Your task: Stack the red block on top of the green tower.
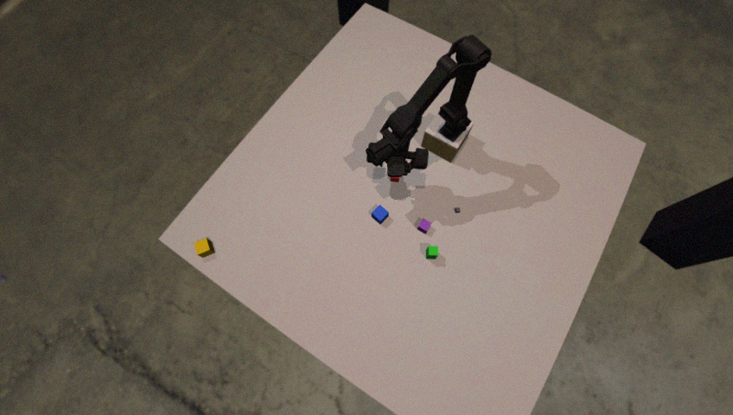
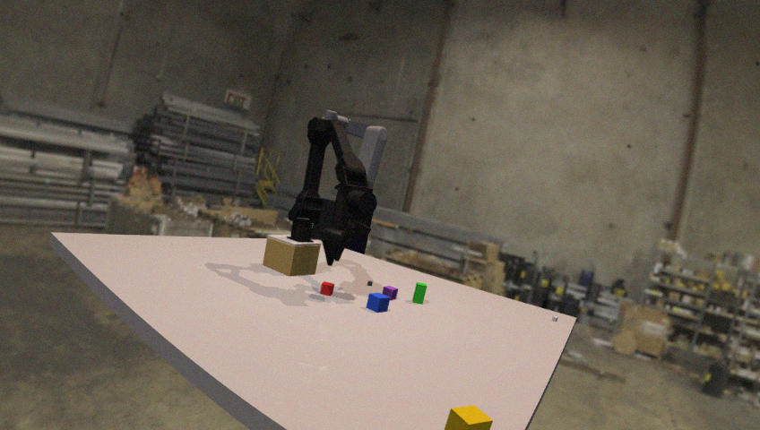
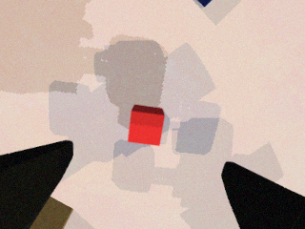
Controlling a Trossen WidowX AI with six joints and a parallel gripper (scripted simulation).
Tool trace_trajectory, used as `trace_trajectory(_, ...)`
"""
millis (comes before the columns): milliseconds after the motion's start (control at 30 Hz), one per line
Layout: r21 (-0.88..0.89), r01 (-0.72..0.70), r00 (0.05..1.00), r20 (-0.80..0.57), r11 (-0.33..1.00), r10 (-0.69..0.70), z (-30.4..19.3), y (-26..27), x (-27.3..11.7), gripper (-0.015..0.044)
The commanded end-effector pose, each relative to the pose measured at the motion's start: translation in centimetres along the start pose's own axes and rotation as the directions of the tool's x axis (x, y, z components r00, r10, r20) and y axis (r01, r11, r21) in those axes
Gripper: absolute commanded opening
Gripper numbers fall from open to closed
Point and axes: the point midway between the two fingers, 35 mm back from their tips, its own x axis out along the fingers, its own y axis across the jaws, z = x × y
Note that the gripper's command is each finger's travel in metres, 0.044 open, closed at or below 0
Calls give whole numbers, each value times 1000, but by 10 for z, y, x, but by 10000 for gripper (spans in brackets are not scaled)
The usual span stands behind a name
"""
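Observation:
The red block (image 1: 394,179) (image 2: 326,288) (image 3: 146,128) lies on the table, partly hidden by the arm in the top view. My gripper (image 2: 332,262) (image 3: 149,159) is open and empty, pointing down. It hangs above the table over the red block; in the wrist view the block shows between the two fingers and a little beyond their tips. The green tower (image 1: 432,251) (image 2: 419,293) stands upright, narrow and taller than it is wide. It is outside the wrist view.
A blue block (image 1: 379,213) (image 2: 377,302) and a purple block (image 1: 423,225) (image 2: 390,292) lie between the red block and the green tower. A tiny dark cube (image 1: 457,209) (image 2: 369,282) lies near the purple block. A yellow block (image 1: 203,246) (image 2: 469,417) is near the left corner in the top view.

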Motion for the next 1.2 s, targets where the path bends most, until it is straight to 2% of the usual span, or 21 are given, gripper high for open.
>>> trace_trajectory(0, -4, -7, 1000, 1, 1000, 7, -2, 2, 8, 440)
trace_trajectory(200, -4, -7, 1000, 1, 1000, 7, -3, 4, 45, 440)
trace_trajectory(1167, -4, -7, 1000, 0, 1000, 7, -4, 4, 84, 440)
